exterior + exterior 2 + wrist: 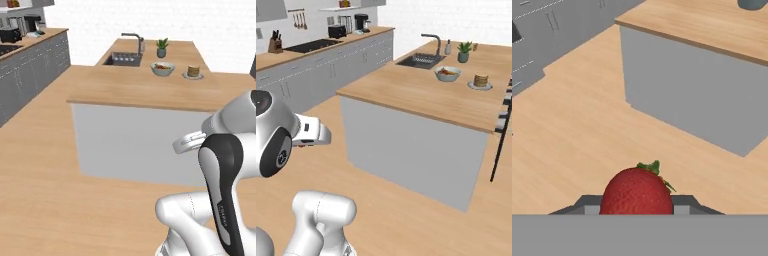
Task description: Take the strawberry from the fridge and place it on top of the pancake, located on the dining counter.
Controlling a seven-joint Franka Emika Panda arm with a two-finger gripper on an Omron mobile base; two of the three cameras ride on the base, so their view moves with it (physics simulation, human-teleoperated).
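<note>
In the hand view the strawberry (637,192), dark red with a green leaf tuft, sits between the dark fingers (587,205) of my gripper (637,206), which is shut on it. The hand hovers over the wood floor, a good way short of the dining counter (130,90), whose pale grey base faces me. Far back on the counter's right end, the pancake (193,71) rests as a tan stack on a pale plate (481,80). The fridge is out of view.
A grey bowl of fruit (162,68) stands just left of the pancake, with a sink and tap (125,57) and a potted plant (161,48) behind. Grey wall cabinets (30,70) run along the left. Black stool legs (502,130) stand at the counter's right side.
</note>
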